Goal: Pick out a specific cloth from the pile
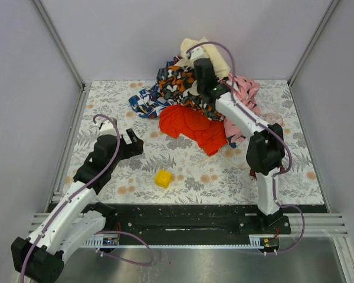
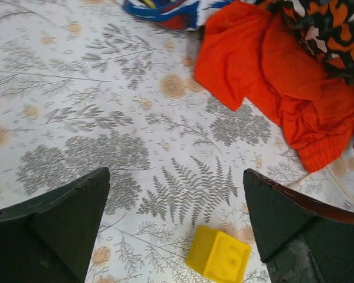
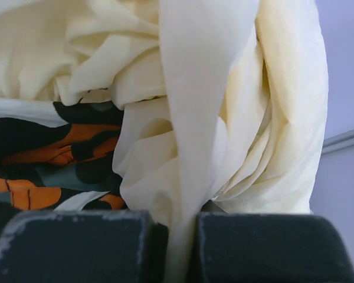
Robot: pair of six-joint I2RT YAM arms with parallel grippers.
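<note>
The red-orange cloth [image 1: 192, 127] lies flat on the floral table at the pile's near edge; it also shows in the left wrist view [image 2: 265, 76]. The pile [image 1: 183, 82] sits at the back centre. My right gripper [image 1: 202, 69] is on top of the pile, shut [image 3: 180, 236] on a fold of the cream garment [image 3: 224, 118], not on the red cloth. My left gripper [image 1: 135, 144] is open and empty [image 2: 177, 177], low over bare table left of the red cloth.
A yellow block [image 1: 163, 178] sits on the table in front of the red cloth, between my left fingers' line of sight [image 2: 218, 256]. The black-orange-white cloth [image 1: 177, 79], the blue-white print [image 1: 144, 103] and the pink cloth [image 1: 245, 88] lie around the pile. Walls enclose the table.
</note>
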